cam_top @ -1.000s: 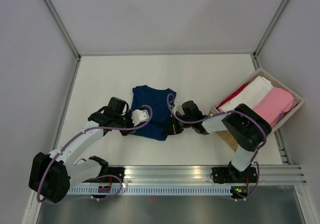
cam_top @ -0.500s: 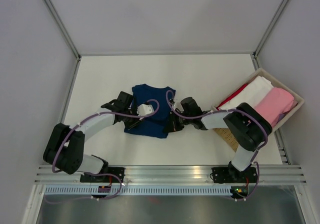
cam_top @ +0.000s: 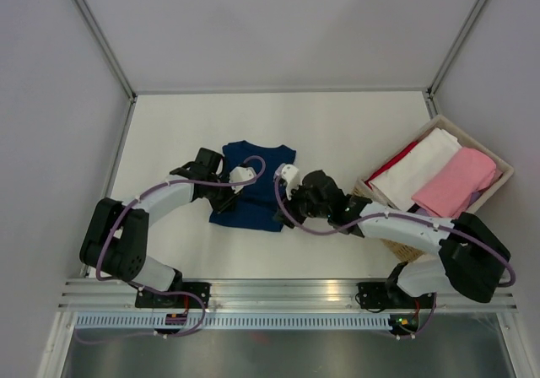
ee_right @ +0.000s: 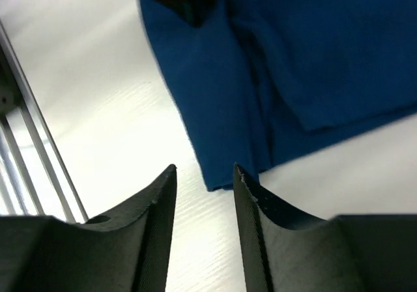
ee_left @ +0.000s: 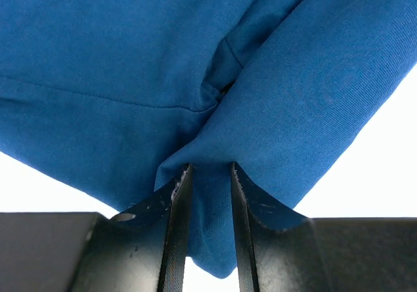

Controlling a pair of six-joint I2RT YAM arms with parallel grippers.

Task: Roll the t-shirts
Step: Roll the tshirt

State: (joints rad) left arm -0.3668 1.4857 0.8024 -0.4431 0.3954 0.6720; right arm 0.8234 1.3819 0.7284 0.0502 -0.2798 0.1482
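left gripper (ee_left: 210,168): fingers narrow and pinched on a ridge of the navy t-shirt (cam_top: 253,205). Cloth fills the gap and tents up from the tips.
right gripper (ee_right: 204,169): fingers apart, holding nothing. Bare table (ee_right: 130,109) shows in the gap.
shirt vs left fingers: bulk lies ahead of the tips, with a seam and tuck just beyond them. A loose lip of cloth hangs back past the pads.
shirt vs right fingers: hem corner sits just beyond the tips and touches neither. The rest spreads ahead, mostly toward the right-hand finger's side.
shirt state: flat on the table. Sides look folded in to a narrower panel, and no roll is visible.
basket (cam_top: 477,144): well apart from both sets of fingers, back along the right arm. It holds a white bundle (cam_top: 418,163), a pink bundle (cam_top: 456,180) and a red strip (cam_top: 395,160). Can't tell whether they are folded or rolled.
done: my read is that the navy shirt is prepped and the basket items are likely finished.
left: the actual roll of the navy shirt, then stowing it.
risk: a one-sided pinch could drag the panel askew.
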